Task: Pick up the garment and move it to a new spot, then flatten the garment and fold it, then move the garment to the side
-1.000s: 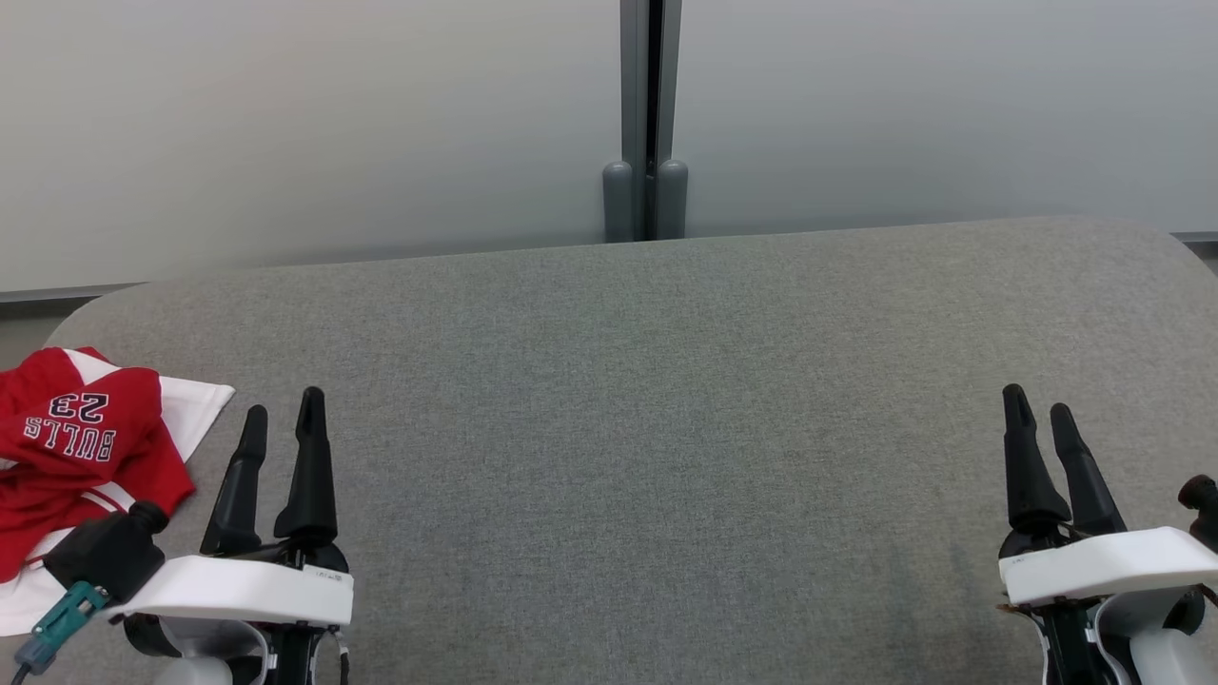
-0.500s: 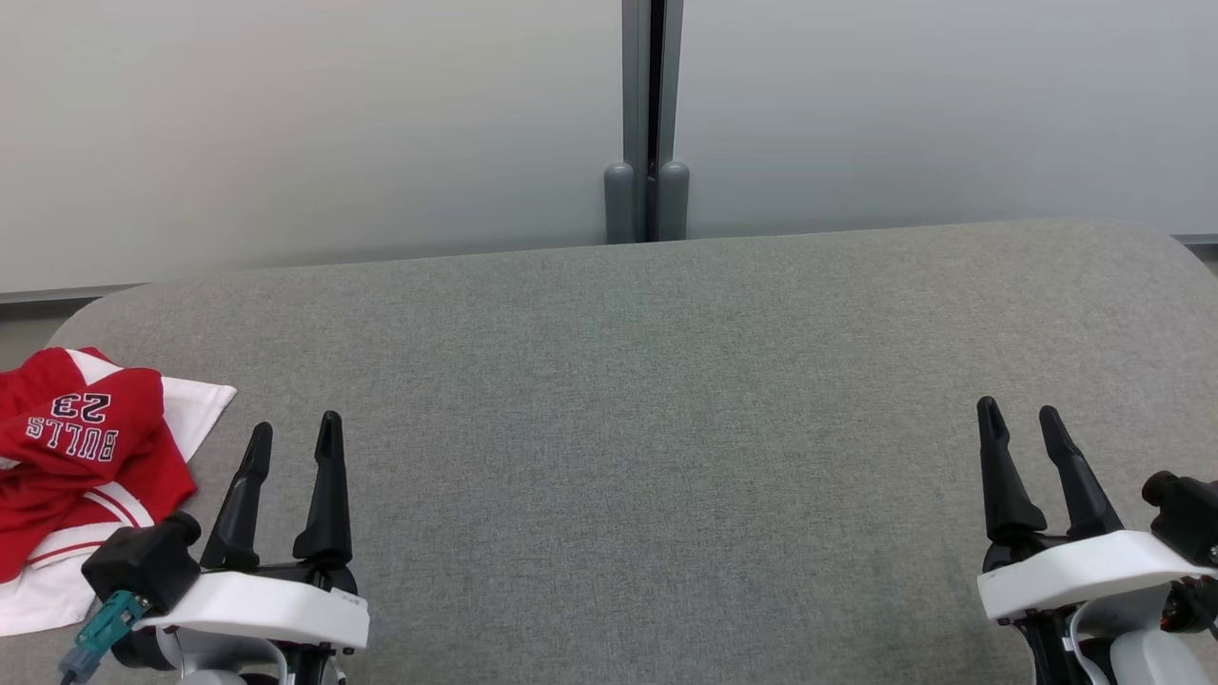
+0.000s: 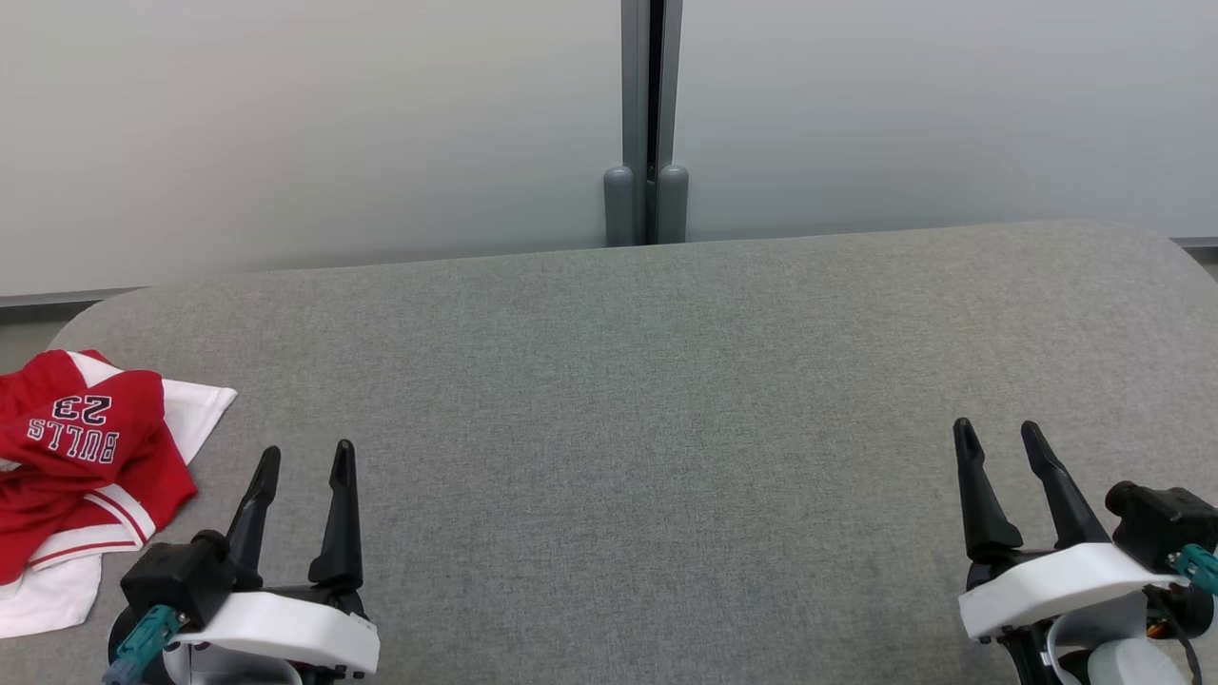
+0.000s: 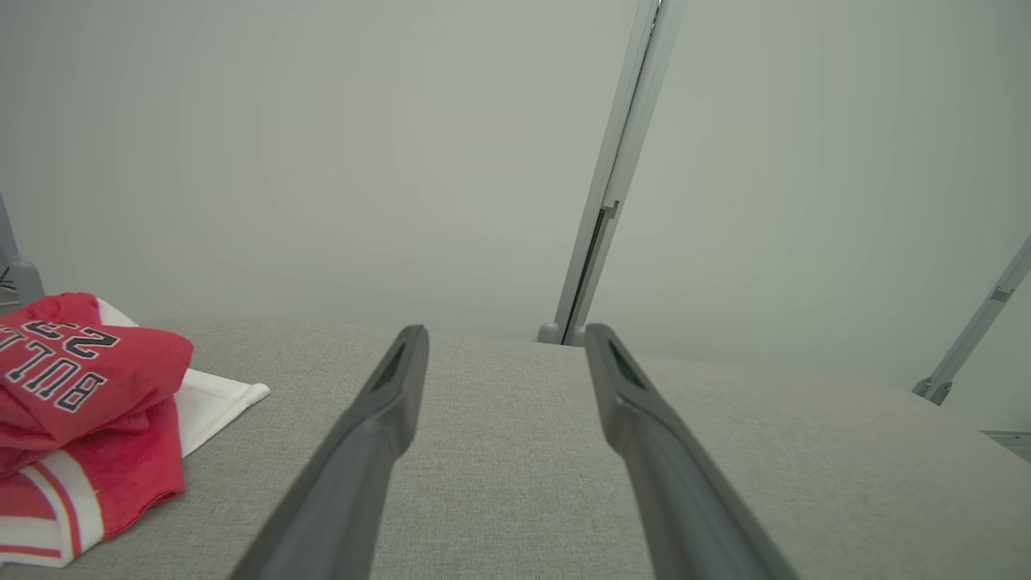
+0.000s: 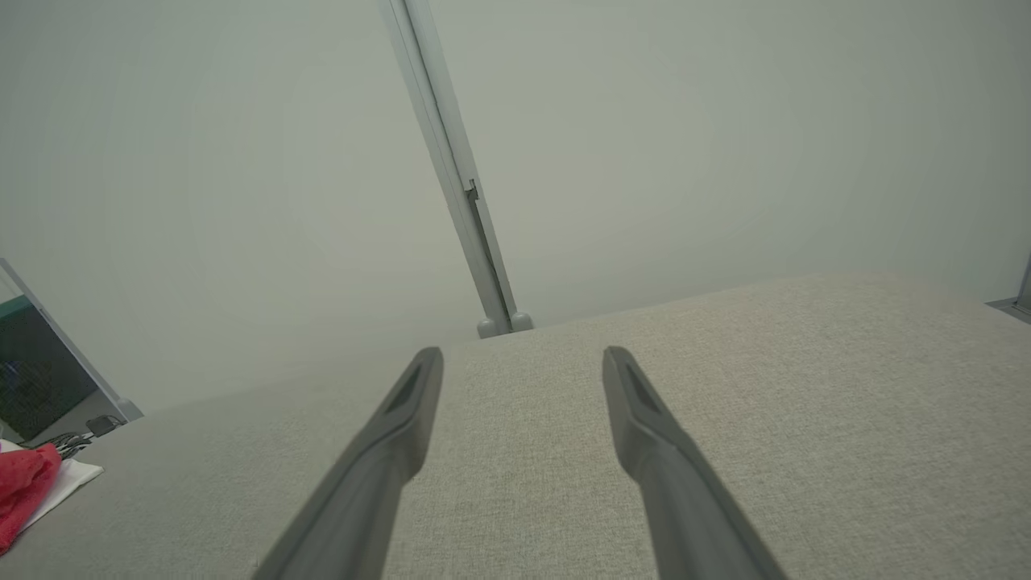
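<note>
**Lettering on the garment** [image 3: 81, 466]. The red panel of the red-and-white garment carries two printed lines: the word "BULLS" and the number "23". Both are set in dark block characters with a pale outline. In the head view both lines stand upside down, with the number above the word, and all seven characters can be read. In the left wrist view the same print lies inverted and tilted on the uppermost red fold. There "23" and "BULL" read clearly, while the word's last letter runs to that view's left edge and cannot be made out.
</note>
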